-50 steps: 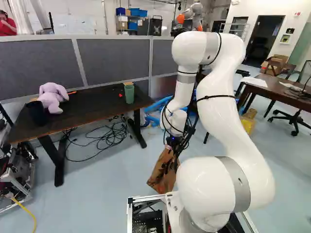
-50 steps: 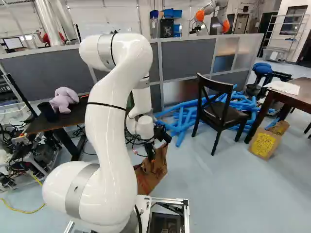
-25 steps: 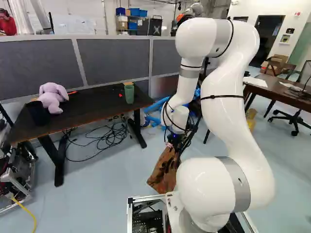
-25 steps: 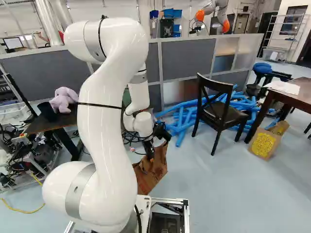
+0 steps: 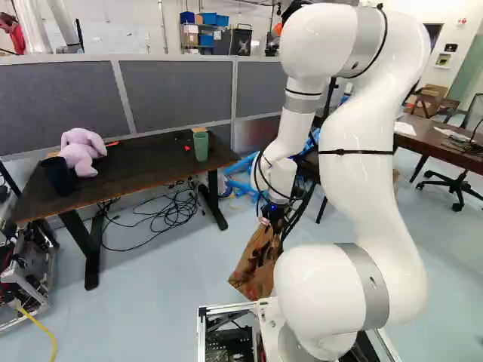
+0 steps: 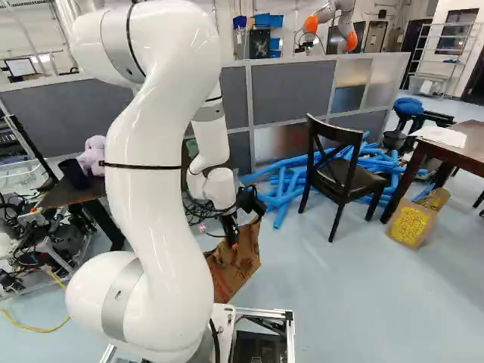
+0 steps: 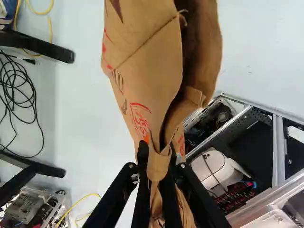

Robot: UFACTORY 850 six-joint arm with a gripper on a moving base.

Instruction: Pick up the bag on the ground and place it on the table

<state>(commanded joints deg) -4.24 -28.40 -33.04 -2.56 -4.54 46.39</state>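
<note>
The white arm [image 5: 361, 188] rises high and folds back down in front of its own base, a bend that likely suits fetching something low and close by.

The dark table [image 5: 124, 175], at the left of the left base view, runs along the grey partition [image 5: 177, 90]; I take it for the goal, though a second table [image 5: 445, 145] stands at that view's right.

The brown paper bag [image 5: 255, 264] hangs below the wrist beside the base, well apart from the tabletop's near edge and lower than it; whether its bottom touches the floor I cannot tell. It must rise past that edge before swinging across, or it could snag there.

The gripper [image 7: 157, 164] is closed on the bag, a gathered strip of paper pinched between its two fingers. Gripping there probably leaves the body loose to hang, so it may sway or twist.

The purple plush toy [image 5: 81, 153] sits toward the tabletop's left end, the dark cup [image 5: 57, 177] beside it, the green cup [image 5: 201, 145] near the right end. Setting the bag between toy and green cup should spare all three.
</note>
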